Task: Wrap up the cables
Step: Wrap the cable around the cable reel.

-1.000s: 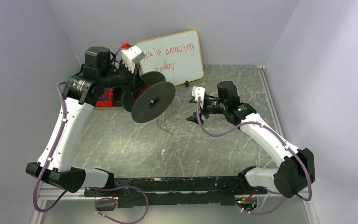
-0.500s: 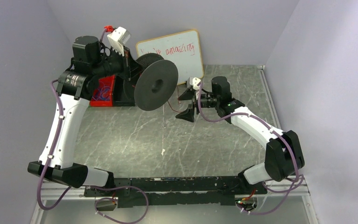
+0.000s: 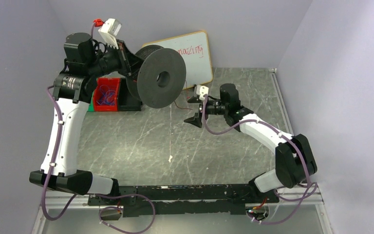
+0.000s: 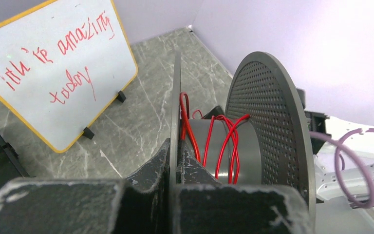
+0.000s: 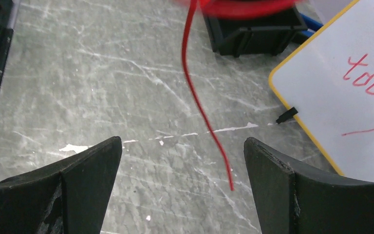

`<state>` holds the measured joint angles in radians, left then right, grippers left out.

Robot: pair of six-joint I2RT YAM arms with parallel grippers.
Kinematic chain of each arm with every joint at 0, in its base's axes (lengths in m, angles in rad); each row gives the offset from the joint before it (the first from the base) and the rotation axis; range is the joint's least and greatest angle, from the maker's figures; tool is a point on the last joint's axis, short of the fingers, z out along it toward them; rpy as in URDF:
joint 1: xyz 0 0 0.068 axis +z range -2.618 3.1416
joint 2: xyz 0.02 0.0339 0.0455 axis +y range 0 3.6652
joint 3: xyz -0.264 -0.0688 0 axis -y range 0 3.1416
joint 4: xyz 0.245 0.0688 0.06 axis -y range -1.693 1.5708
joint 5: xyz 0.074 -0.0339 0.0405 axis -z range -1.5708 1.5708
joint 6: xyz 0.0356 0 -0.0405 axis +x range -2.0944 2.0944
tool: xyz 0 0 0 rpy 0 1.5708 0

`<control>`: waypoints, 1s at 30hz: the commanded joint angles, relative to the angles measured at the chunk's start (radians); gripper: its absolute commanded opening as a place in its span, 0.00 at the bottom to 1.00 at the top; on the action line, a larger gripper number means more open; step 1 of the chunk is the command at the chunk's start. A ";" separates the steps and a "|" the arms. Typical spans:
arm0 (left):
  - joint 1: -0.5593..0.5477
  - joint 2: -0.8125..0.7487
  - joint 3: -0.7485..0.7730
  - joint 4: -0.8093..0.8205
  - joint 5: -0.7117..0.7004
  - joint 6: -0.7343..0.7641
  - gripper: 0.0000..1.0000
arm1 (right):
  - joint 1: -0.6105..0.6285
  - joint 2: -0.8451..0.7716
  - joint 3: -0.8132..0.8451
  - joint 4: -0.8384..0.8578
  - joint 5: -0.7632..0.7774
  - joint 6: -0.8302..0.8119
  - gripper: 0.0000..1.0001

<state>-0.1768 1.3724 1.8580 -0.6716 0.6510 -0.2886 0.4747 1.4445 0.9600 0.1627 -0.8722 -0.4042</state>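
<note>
My left gripper [image 4: 174, 195] clamps one flange of the black spool [image 4: 268, 122], held above the tabletop [image 3: 141, 141]. A few turns of red wire [image 4: 224, 141] sit on its hub. The free tail dangles between the wide-apart jaws of my right gripper [image 5: 182, 146]. Winding looks barely begun, so next I should pinch that tail and guide it.
</note>
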 commanded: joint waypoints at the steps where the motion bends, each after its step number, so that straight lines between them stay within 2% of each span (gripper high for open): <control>1: 0.020 -0.005 0.066 0.130 0.066 -0.104 0.03 | 0.036 0.035 -0.036 0.108 0.043 -0.065 0.99; 5: 0.040 0.001 0.064 0.167 0.105 -0.155 0.03 | 0.054 0.049 -0.039 0.190 0.188 -0.019 0.99; 10: 0.057 -0.006 0.049 0.189 0.132 -0.192 0.03 | 0.055 0.060 -0.020 0.164 0.275 -0.083 0.98; 12: 0.061 -0.008 0.049 0.191 0.134 -0.198 0.03 | 0.055 0.064 -0.019 0.139 0.265 -0.123 0.90; 13: 0.064 -0.009 0.051 0.189 0.131 -0.199 0.03 | 0.057 0.067 -0.013 0.109 0.247 -0.148 0.82; 14: 0.066 -0.009 0.054 0.186 0.129 -0.200 0.03 | 0.057 0.071 -0.005 0.073 0.214 -0.169 0.67; 16: 0.070 -0.010 0.061 0.175 0.109 -0.197 0.03 | 0.065 0.078 0.032 -0.047 0.163 -0.248 0.26; 17: 0.071 -0.011 0.064 0.168 0.095 -0.193 0.03 | 0.074 0.078 0.056 -0.111 0.145 -0.292 0.11; 18: 0.072 -0.013 0.065 0.162 0.080 -0.190 0.03 | 0.087 0.071 0.065 -0.169 0.136 -0.328 0.03; 19: 0.072 -0.014 0.067 0.153 0.056 -0.184 0.02 | 0.103 0.048 0.061 -0.212 0.136 -0.363 0.00; 23: 0.073 -0.014 0.069 0.104 -0.069 -0.151 0.03 | 0.226 -0.039 0.073 -0.413 0.210 -0.528 0.00; 27: 0.063 -0.007 0.030 0.080 -0.218 -0.091 0.02 | 0.369 -0.043 0.224 -0.662 0.258 -0.570 0.00; 30: 0.039 -0.006 -0.031 0.082 -0.295 -0.027 0.03 | 0.412 -0.026 0.400 -0.792 0.242 -0.551 0.00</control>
<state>-0.1146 1.3808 1.8618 -0.6384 0.5053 -0.3878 0.8406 1.4437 1.1458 -0.3996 -0.6262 -0.9005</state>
